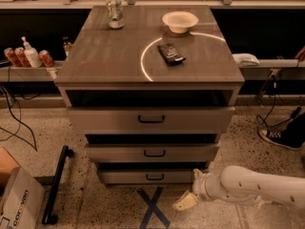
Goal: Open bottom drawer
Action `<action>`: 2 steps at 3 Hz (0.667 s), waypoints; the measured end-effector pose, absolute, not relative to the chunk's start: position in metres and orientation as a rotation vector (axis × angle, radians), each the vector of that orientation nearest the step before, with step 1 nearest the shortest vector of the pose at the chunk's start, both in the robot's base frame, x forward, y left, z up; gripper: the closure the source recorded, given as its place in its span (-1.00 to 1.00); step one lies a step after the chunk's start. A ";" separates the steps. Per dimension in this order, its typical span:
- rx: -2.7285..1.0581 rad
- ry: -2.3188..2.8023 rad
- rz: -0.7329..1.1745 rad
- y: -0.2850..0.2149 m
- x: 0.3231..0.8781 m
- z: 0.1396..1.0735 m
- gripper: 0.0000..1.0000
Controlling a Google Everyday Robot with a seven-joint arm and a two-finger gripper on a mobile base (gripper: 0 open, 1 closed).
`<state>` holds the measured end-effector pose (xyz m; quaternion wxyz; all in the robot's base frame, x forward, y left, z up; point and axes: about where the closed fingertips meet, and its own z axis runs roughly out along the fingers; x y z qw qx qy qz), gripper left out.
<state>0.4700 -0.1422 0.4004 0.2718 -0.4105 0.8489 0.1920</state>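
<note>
The bottom drawer [124,177] is the lowest of the cabinet's three grey-beige drawers, with a small black pull handle [155,177] at its middle. Its front sits about flush under the middle drawer [114,153]. My gripper [191,188] is low near the floor, just below the bottom drawer's right end and apart from the handle. Its fingers are spread open and hold nothing; one beige fingertip [185,202] points down-left toward the floor. My white arm [257,185] reaches in from the right.
The top drawer [109,119] is the widest. On the cabinet top stand a can [114,12], a white bowl [180,21] and a dark snack packet [171,53]. A blue tape X [151,206] marks the floor. A cardboard box [19,202], a black bar [57,185] and a person's shoe [281,138] lie around.
</note>
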 end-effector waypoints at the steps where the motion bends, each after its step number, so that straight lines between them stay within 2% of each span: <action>1: -1.110 2.293 0.471 -0.143 0.480 0.358 -1.00; 2: -1.116 2.282 0.457 -0.143 0.493 0.326 -1.00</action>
